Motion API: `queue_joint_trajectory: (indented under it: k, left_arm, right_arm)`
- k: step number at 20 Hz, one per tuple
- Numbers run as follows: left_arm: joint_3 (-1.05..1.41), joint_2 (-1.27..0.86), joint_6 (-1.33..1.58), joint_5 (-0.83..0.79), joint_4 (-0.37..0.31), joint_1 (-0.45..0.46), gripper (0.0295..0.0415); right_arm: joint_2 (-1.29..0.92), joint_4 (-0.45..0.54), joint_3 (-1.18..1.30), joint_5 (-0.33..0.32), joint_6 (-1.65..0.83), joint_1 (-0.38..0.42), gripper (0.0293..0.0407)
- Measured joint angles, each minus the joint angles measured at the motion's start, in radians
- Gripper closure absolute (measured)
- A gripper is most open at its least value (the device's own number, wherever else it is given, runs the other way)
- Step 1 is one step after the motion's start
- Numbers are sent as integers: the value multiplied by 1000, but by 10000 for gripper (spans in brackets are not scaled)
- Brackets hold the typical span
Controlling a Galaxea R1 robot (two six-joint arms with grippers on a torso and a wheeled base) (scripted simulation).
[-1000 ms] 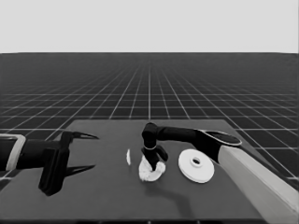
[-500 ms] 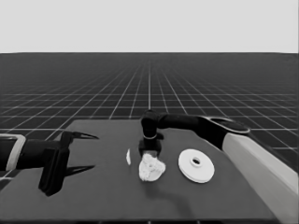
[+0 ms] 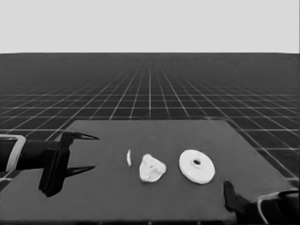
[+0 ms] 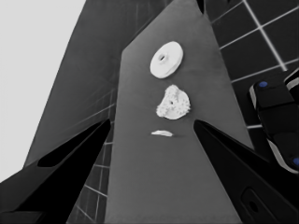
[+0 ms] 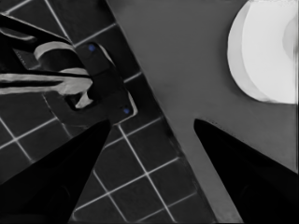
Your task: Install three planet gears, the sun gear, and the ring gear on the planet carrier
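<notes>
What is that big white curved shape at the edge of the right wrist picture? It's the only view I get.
Observer: It's the larger round part, a white disc with a small centre hole. It lies on the table, apart from your right gripper, which is parked at the near right corner.
Operator: Is anything else on the table?
Observer: Yes. Beside that disc lies the smaller round part, with small toothed gears sitting on it. I can't count them.
Operator: Is there a second arm?
Observer: Yes. The left gripper hangs over the table's left end, fingers open, holding nothing.
</notes>
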Motion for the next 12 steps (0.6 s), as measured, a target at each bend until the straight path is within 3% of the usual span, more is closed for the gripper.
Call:
queue_joint_trajectory:
  k: [2, 3, 4, 7, 12]
  left_arm:
    - [0, 0, 0, 0, 0, 0, 326]
    - [0, 0, 0, 0, 0, 0, 326]
    - [0, 0, 0, 0, 0, 0, 326]
    - [0, 0, 0, 0, 0, 0, 326]
    - [0, 0, 0, 0, 0, 0, 326]
  right_arm:
    - [-14, -5, 14, 4, -10, -3, 315]
    - [206, 368, -212, -194, 390, 305, 304]
    - [371, 489, -482, -244, 549, 407, 307]
    - [573, 570, -893, -304, 645, 424, 314]
    - [633, 587, -1022, -320, 650, 422, 315]
